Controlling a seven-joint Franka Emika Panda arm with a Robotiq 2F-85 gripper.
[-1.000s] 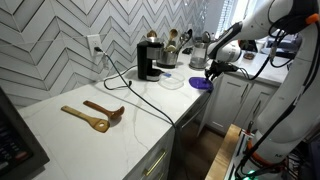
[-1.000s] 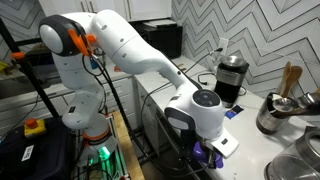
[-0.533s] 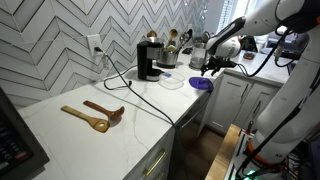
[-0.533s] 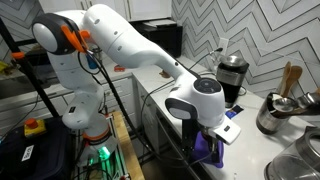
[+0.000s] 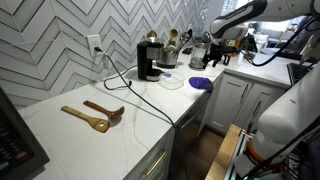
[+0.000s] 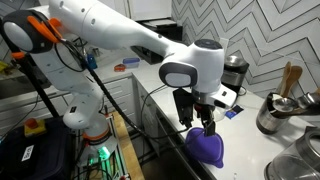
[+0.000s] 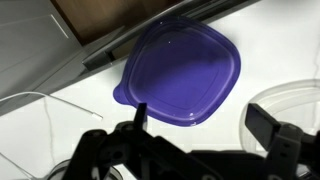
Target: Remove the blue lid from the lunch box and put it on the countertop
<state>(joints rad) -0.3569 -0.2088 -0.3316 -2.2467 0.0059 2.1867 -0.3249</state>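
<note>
The blue lid (image 5: 201, 83) (image 6: 207, 150) (image 7: 180, 72) lies flat on the white countertop (image 5: 90, 135) (image 7: 255, 30), close to its front edge. My gripper (image 5: 214, 60) (image 6: 201, 120) (image 7: 202, 122) hangs above the lid, open, with nothing between its black fingers (image 7: 266, 126). In the wrist view the lid fills the middle, clear of both fingertips. The translucent lunch box (image 5: 172, 81) (image 7: 292, 97) stands uncovered beside the lid.
A black coffee maker (image 5: 148, 60) (image 6: 231, 75) stands behind the lunch box, with a black cable (image 5: 140, 97) running across the counter. Wooden spoons (image 5: 92, 115) lie further along. A glass kettle (image 6: 275, 112) and a utensil holder (image 5: 168, 60) stand against the wall.
The jaws have opened and let go of the lid. The gripper has risen away from it, and the lid stays on the countertop.
</note>
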